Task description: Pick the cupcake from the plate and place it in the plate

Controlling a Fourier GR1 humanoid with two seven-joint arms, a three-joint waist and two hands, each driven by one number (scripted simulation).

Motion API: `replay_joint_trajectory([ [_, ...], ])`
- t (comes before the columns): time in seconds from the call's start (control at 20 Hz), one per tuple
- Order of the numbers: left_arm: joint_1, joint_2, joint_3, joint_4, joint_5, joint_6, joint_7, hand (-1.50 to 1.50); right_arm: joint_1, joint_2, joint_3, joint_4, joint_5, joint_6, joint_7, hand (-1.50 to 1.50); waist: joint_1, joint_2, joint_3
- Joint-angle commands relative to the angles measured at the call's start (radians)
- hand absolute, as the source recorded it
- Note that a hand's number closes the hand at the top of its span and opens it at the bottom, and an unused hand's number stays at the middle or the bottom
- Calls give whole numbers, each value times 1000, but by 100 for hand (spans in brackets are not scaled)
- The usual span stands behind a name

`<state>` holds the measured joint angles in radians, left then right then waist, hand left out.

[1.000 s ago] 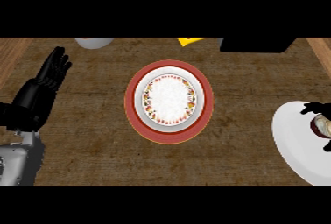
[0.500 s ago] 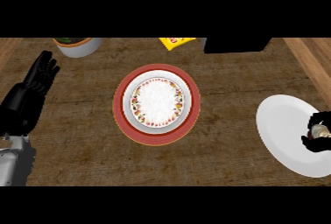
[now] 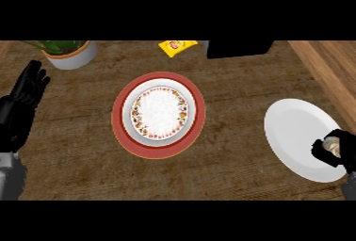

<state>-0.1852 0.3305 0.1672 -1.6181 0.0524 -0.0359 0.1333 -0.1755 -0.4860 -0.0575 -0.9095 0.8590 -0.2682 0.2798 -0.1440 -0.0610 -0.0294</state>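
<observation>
A plain white plate (image 3: 295, 132) lies at the right of the wooden counter. At its right rim my right hand (image 3: 327, 153) is curled round a pale cupcake (image 3: 335, 146), which shows only partly between the black fingers. A second plate, white with a flowered ring (image 3: 160, 113), rests on a red charger (image 3: 123, 127) in the middle of the counter and holds nothing. My left hand (image 3: 21, 106) rests open at the left edge, fingers pointing up, far from both plates.
A potted plant in a grey pot (image 3: 68, 54) stands at the back left. A yellow snack bag (image 3: 177, 46) and a black box (image 3: 240, 48) sit along the back. A raised wooden edge (image 3: 332, 63) runs along the right side.
The view has shifted, so everything sits further left in the picture. My right hand has closed on the cupcake over the white plate. The left hand stays open.
</observation>
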Motion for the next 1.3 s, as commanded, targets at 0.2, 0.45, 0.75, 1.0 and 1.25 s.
replay_joint_trajectory([
  [0.2, 0, -1, -6, -12, 5, -8, 0, 0, 20, 214, 131, -397, 56, -114, 132, 150, 26, 4, 15],
  [0.45, -11, -7, -23, -15, 1, -14, 4, 0, 32, 360, 273, -665, 146, -117, 273, 150, 43, 15, 19],
  [0.75, -27, -44, -66, -25, -5, -17, -9, 0, 18, 481, 487, -946, 371, 49, 581, 150, 95, 37, 23],
  [1.0, -66, -28, -52, 5, 17, -47, -5, 0, -167, 484, 652, -1035, 476, 238, 926, 150, 144, 55, 27],
  [1.25, -72, -73, -105, -41, -14, -26, 0, 0, -414, 485, 648, -821, 347, 136, 1078, 150, 173, 62, 28],
])
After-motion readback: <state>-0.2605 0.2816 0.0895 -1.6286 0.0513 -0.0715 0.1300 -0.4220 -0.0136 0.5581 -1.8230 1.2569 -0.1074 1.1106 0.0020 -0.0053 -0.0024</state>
